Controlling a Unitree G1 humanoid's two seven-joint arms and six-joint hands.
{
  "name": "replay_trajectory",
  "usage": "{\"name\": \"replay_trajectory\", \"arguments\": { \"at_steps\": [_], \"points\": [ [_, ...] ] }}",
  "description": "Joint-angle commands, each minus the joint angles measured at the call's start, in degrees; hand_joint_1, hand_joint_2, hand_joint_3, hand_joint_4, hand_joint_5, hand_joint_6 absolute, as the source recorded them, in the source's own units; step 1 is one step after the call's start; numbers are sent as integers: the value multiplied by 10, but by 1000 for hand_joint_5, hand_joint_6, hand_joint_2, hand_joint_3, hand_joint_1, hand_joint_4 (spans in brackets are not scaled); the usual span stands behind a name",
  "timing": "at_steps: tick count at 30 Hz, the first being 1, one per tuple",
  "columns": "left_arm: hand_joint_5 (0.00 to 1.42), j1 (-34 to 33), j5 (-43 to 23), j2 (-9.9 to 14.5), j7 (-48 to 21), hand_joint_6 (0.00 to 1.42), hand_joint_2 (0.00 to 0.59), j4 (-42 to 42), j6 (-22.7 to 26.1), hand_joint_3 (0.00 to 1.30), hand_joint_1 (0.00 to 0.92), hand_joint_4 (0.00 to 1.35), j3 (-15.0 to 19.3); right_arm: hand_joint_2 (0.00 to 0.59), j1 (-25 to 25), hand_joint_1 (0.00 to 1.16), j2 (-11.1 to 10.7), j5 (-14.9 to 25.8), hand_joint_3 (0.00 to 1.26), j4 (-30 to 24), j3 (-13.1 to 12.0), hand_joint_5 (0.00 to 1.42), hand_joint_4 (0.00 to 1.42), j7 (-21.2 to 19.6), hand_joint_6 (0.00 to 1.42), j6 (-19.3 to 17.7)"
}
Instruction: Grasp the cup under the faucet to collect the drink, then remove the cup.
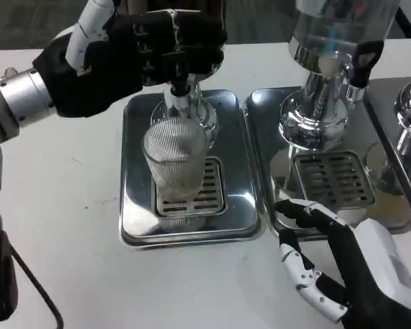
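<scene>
Head view, nearest: the right hand (349, 271) hovers over the counter (68, 205), fingers spread, holding nothing; beyond, the ribbed cup (176, 164) stands on the tray (133, 205) under the faucet (180, 98); farthest, the left hand (133, 58) grips the faucet's lever.

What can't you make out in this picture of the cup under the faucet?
- Faucet handle, head view: covered by the left hand.
- Drink level in the ribbed glass cup: ribs and glare hide it.
- Right hand: cut off by the bottom edge.
- Second dispenser: its top is cut off.
</scene>
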Motion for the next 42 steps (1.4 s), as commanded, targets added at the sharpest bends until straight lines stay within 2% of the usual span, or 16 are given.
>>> {"name": "replay_trajectory", "arguments": {
  "at_steps": [1, 20, 32, 42],
  "points": [
    [205, 15, 12, 0, -4, 119, 90, -6, -22, 346, 0, 211, -6, 470, -3, 401, -4, 9, 339, -2, -10, 299, 294, 5, 236, 10],
    [214, 60, 13, -10, 1, 131, 96, -50, -114, 351, 0, 216, -8, 470, -6, 399, -11, 23, 335, -12, -25, 298, 294, 25, 232, 19],
    [206, 74, 40, -2, 40, 134, 98, -59, -214, 346, 0, 207, -36, 470, -15, 399, -8, 41, 335, -17, -37, 298, 289, 31, 232, 32],
    [202, 82, 48, 3, 58, 134, 98, -60, -258, 339, 0, 201, -54, 463, -42, 392, 5, 81, 319, -16, -58, 288, 271, 40, 232, 57]
  ]
}}
